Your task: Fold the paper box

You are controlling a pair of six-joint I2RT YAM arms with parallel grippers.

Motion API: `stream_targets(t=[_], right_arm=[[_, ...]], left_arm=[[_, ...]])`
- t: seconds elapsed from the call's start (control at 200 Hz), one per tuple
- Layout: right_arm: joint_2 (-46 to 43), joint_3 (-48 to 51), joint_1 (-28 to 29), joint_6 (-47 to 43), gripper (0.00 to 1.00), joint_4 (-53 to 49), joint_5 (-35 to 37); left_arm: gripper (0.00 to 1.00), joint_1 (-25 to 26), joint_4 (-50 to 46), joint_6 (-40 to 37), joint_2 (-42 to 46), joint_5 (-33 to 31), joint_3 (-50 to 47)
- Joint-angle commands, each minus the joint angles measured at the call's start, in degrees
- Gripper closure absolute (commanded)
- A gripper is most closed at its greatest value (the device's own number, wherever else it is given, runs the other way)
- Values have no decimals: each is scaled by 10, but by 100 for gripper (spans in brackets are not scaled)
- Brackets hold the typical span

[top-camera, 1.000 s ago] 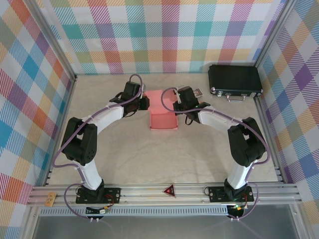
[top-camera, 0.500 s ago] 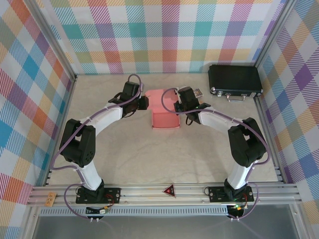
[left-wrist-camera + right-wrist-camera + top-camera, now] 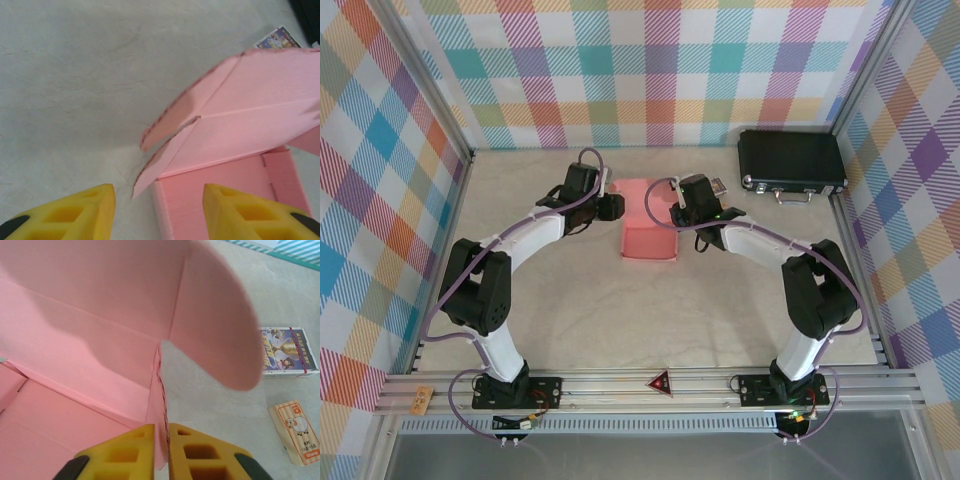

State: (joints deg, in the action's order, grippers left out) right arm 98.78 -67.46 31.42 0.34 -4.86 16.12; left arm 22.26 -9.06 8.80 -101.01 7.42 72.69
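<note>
Left gripper (image 3: 156, 195) is beside the paper box (image 3: 648, 225) (mid-table, lid raised) – jaws wide apart, empty, lid flap (image 3: 170, 117) just ahead-right of them; right gripper (image 3: 161, 440) opens around lid's right flap – left arm's free.

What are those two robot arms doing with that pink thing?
They are folding a salmon-pink cardboard box in the middle of the table. The right gripper is opening around one thin side flap of the box, with the lid standing open above it. The left gripper is open at the box's other side, holding nothing, with the lid's loose flaps just ahead of it. The box is only partly folded; the lid is not closed yet.
</note>
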Motion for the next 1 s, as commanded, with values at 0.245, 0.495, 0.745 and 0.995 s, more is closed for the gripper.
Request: stream_targets(t=[0.245,0.495,0.745,0.995], right_arm=[[8,-51,-14,-11,83,-59,-62],[1,-72,-27,-3,71,-98,-98],[-7,-100,-47,-1,55,-160,-154],[24,-150,-75,-7,49,-227,-231]], left_arm=[[51,-21,-27,-40,-21,65,45],[50,-30,-37,-56,-17,58,46],[40,-40,-47,-84,-3,57,52],[35,-65,-123,-117,-62,144,127]])
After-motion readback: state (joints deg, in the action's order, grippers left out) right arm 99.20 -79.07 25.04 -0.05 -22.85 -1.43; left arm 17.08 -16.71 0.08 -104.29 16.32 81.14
